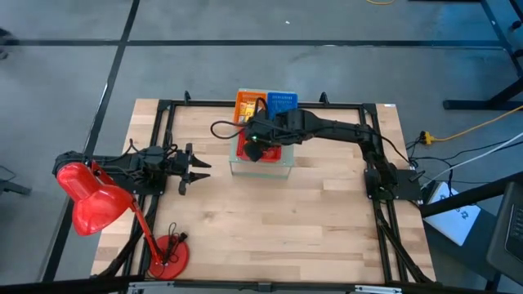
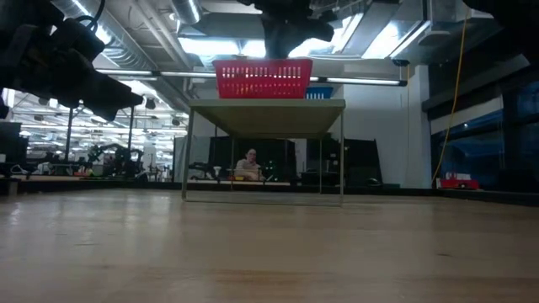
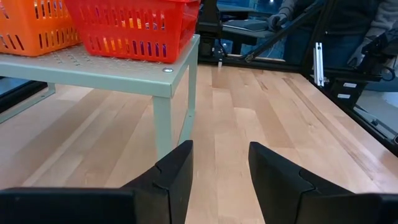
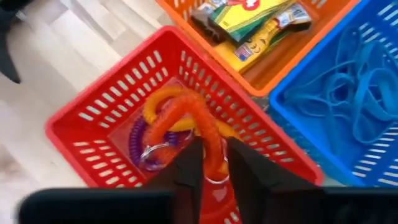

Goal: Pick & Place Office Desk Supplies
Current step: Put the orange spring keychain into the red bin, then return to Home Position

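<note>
Right gripper (image 4: 213,163) over the red basket (image 4: 93,134), jaws closed on an orange coil loop (image 4: 186,112).
Left gripper (image 3: 219,180) waits mid-left with jaws open over bare tabletop (image 3: 249,124); a purple loop (image 4: 138,143) lies in the red basket, partly hidden beneath the orange one.

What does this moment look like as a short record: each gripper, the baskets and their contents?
right gripper: over the red basket, fingers closed on an orange coil loop
left gripper: open, empty, waiting low beside the small stand
red basket: also holds a purple coil loop and a yellow coil loop
orange basket: crayon boxes
blue basket: blue bands
desk lamp: on the table's left side
</note>
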